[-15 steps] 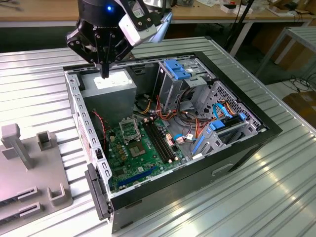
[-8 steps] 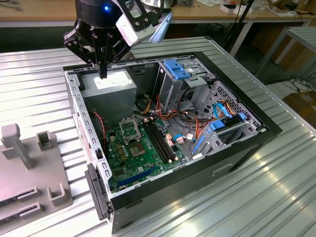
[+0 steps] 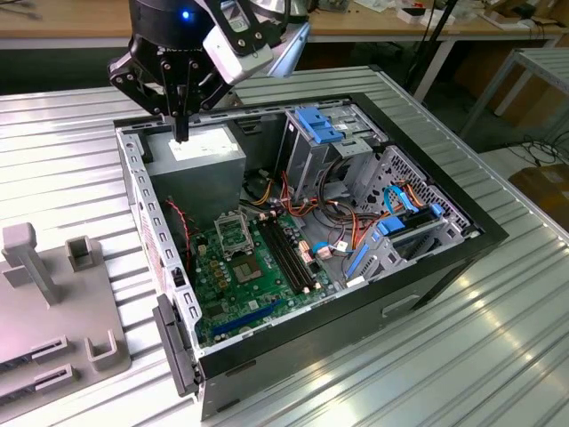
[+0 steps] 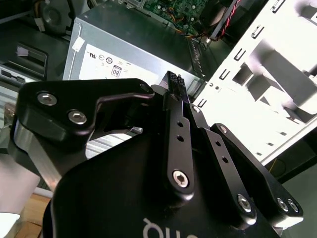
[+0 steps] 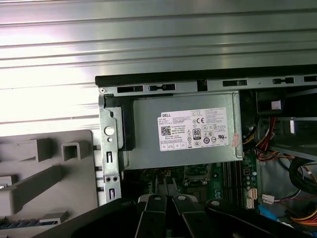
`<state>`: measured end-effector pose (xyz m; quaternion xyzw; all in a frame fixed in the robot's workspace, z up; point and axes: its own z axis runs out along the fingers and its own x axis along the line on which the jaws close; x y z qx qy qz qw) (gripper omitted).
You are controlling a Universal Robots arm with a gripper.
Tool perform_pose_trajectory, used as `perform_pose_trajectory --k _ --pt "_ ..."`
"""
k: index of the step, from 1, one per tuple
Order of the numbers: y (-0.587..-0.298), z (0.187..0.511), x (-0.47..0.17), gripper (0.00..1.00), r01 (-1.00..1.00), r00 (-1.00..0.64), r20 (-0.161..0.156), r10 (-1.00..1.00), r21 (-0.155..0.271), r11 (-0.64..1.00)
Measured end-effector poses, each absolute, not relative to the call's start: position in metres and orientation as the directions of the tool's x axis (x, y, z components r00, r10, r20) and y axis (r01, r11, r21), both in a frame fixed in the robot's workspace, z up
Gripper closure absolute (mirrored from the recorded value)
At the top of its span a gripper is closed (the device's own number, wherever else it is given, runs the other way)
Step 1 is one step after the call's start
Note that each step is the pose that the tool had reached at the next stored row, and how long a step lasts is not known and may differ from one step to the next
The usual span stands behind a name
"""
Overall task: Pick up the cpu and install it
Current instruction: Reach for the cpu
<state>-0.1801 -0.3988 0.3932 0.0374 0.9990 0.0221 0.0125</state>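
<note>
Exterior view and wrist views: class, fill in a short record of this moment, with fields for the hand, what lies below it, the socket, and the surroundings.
hand: over the open computer case, fingers drawn together and pointing down
below hand: grey labelled power-supply box; whether they touch cannot be told
socket: metal-framed square on the green board, apart from the hand
exterior view's left: grey fixture plate on the ribbed metal table
</note>
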Motion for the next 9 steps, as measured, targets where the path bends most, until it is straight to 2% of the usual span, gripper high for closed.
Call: perform_pose_trajectory --k 9 --pt "-0.3988 0.3932 -0.1850 0.89 0.074 -0.997 -0.023 0.075 0.045 0.996"
